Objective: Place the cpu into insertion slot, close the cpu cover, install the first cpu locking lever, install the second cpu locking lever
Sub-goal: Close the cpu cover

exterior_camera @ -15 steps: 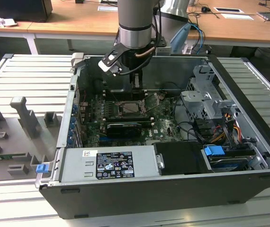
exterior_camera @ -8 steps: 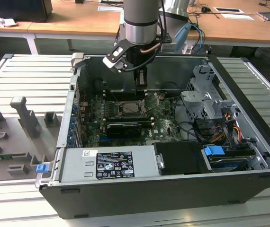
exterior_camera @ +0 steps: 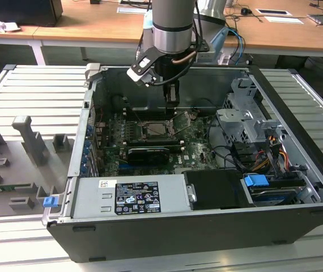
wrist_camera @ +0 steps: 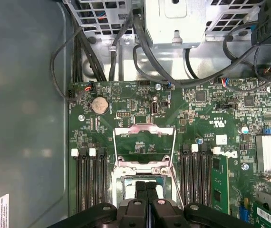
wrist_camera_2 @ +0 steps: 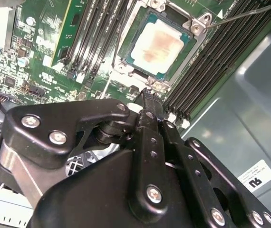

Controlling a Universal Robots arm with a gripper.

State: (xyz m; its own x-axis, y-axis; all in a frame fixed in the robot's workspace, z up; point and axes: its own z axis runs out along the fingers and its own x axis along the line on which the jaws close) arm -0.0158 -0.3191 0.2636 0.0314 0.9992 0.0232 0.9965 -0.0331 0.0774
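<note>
Lying flat, square silver-grey cpu [wrist_camera_2: 158, 42] in black metal-rimmed insertion slot [wrist_camera_2: 197, 26]

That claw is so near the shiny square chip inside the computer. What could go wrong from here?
1. The shut claw hangs close to the silver-grey square metal-topped chip seated on the green motherboard; a slip could scratch or shift it.
2. The thin grey metal frame cover stands open beside the chip; a crooked push might bend it.
3. A thin wire lever juts out near the chip and could snag the claw.
</note>
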